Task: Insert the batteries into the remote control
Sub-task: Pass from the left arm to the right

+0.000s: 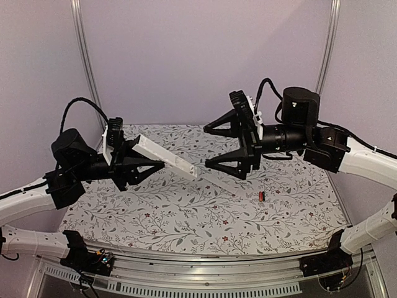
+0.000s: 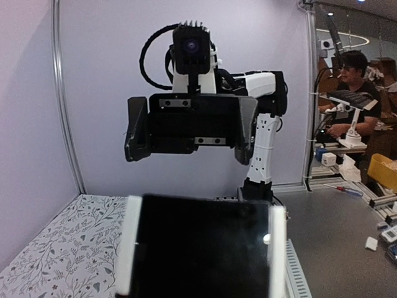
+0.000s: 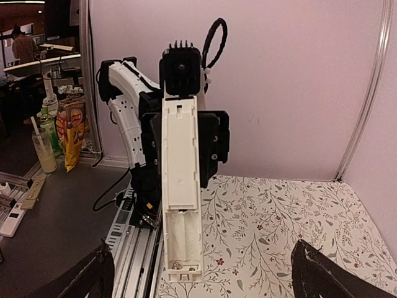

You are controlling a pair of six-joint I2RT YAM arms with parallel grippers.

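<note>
— Flower-printed table (image 1: 186, 217), plain lilac walls behind. How does the remote control (image 1: 166, 158) look?

— It's a long, slim white bar, held up off the table and slanting from the left gripper (image 1: 155, 162) toward the middle. In the right wrist view it stands upright with its back to the camera. The battery bay (image 3: 183, 239) at its lower end is uncovered: two white troughs side by side, both bare.

— And the grippers?

— The left gripper is clamped on the remote control near one end. The right gripper (image 1: 207, 146) has its jaws spread wide around nothing, just beyond the remote control's free end.

— Anything hard to read?

— In the left wrist view the remote control fills the bottom as a dark block with white edges, and no detail shows. The cover strip (image 1: 218, 180), thin and white, lies on the table just past the remote control's tip, in plain view below the right gripper's lower finger. The batteries (image 1: 261, 196) are a red-and-black speck on the table to the right, well apart from the remote control. It's too small to tell whether that is one cell or two.

— Counts?

— One remote control, one cover strip, two arms, one battery speck.
</note>
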